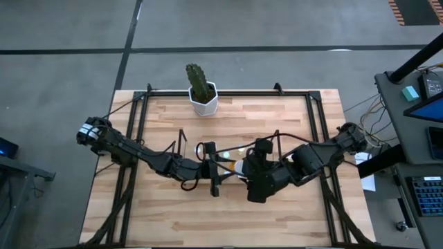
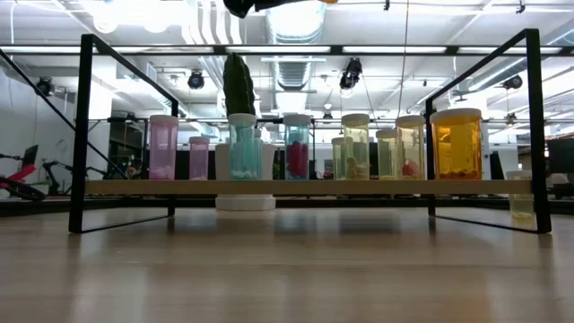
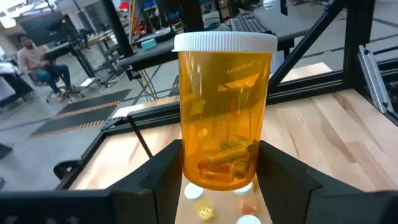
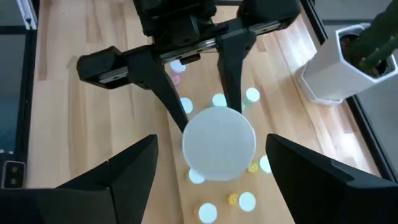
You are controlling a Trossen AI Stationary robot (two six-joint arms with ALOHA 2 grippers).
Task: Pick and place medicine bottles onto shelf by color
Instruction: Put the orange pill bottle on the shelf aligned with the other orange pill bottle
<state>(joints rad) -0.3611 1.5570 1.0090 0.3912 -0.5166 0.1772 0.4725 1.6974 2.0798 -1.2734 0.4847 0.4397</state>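
While the butcher-block table (image 1: 173,221) is lying bare along its near edge inside the black frame (image 1: 325,138), the workshop beyond is showing ceiling lights and desks, a person sitting far off; the left gripper (image 3: 214,186) is pinching the orange medicine bottle (image 3: 225,112) above the shelf (image 2: 305,187); the right gripper (image 4: 211,171) is hovering spread wide over its white cap; smaller bottles are standing along the shelf, the cactus pot (image 1: 204,102) behind.
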